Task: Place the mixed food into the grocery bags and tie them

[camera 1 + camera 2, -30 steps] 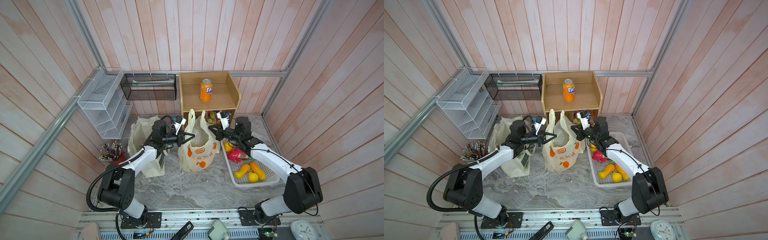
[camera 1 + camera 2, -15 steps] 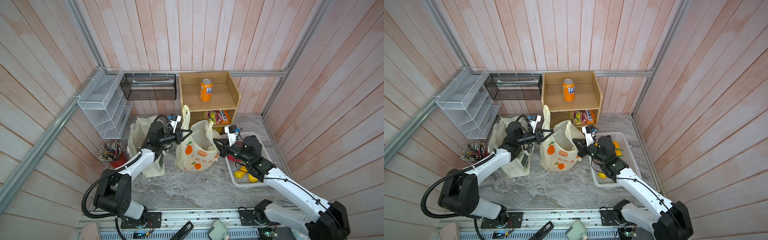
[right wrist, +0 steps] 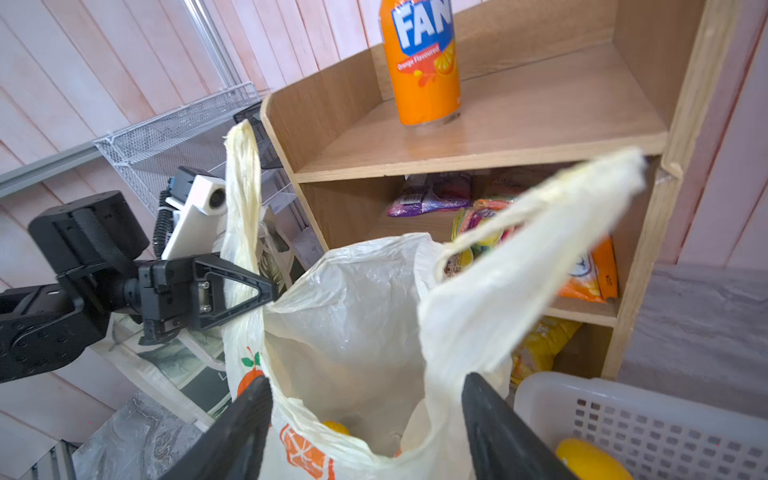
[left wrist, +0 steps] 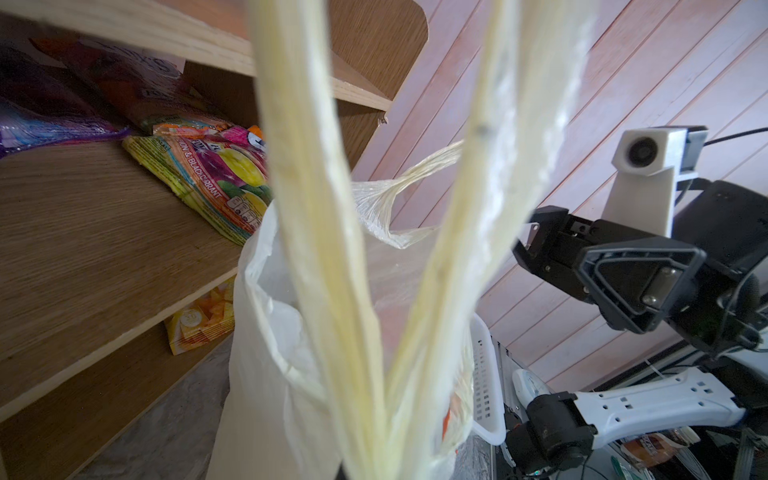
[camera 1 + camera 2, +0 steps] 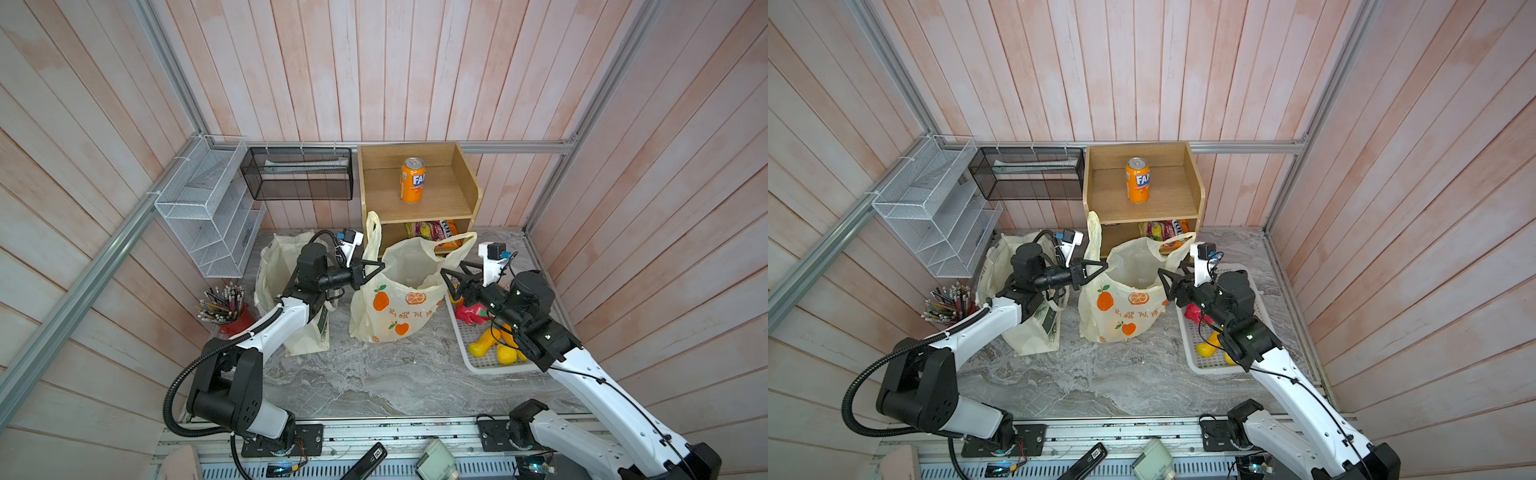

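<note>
The pale-yellow plastic grocery bag (image 5: pixel 399 299) (image 5: pixel 1125 301) printed with oranges stands mid-table, mouth open. My left gripper (image 5: pixel 374 268) (image 5: pixel 1098 268) is shut on its left handle (image 4: pixel 365 374), which sticks up past the jaws. My right gripper (image 5: pixel 448 284) (image 3: pixel 365 380) is open at the bag's right rim, and the right handle (image 3: pixel 540 232) hangs loose, held by nothing. A yellow toy fruit (image 3: pixel 334 428) lies inside the bag. More yellow and orange toy fruits (image 5: pixel 494 347) lie in the white basket (image 5: pixel 490 368). The cream cloth tote (image 5: pixel 276 266) stands behind my left arm.
A wooden shelf (image 5: pixel 419 212) behind the bag carries an orange Fanta can (image 5: pixel 412 180), with candy packets (image 5: pixel 432 232) below. White wire racks (image 5: pixel 208 208) and a black mesh tray (image 5: pixel 297 174) hang at the back left. A red pencil cup (image 5: pixel 226 309) stands far left.
My right gripper has opened and let go of the bag's right handle, after pulling away from the shelf toward the front. The left gripper still holds the left handle.
</note>
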You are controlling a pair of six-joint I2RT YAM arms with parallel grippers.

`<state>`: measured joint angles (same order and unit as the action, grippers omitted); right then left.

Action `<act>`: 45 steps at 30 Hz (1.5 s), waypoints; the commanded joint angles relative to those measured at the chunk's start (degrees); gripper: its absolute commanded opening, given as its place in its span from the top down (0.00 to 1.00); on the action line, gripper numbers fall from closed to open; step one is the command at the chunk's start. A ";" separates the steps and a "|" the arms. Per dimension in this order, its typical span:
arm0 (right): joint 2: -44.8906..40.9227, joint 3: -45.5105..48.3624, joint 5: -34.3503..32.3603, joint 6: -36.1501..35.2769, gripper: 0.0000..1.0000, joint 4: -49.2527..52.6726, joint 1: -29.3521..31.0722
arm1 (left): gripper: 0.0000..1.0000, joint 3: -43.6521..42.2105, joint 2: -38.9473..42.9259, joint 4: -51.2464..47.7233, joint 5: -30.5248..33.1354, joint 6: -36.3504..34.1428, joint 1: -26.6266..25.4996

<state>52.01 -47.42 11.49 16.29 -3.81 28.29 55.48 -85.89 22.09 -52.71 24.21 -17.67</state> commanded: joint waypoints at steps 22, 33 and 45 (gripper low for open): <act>10.27 -11.64 14.07 3.77 0.29 -0.14 -14.06 | 1.00 0.09 -1.19 2.15 -4.15 -1.44 0.36; 10.48 -14.20 11.06 1.90 1.00 7.83 -14.23 | 1.00 0.38 -0.91 2.02 -4.37 -0.85 0.40; 16.30 -30.39 -50.62 -2.02 1.00 38.97 11.37 | 1.00 -3.51 5.23 -0.26 12.66 3.94 0.03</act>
<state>65.67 -75.57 -18.04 13.89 24.14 35.03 53.30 -83.64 23.14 -49.84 26.59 -17.69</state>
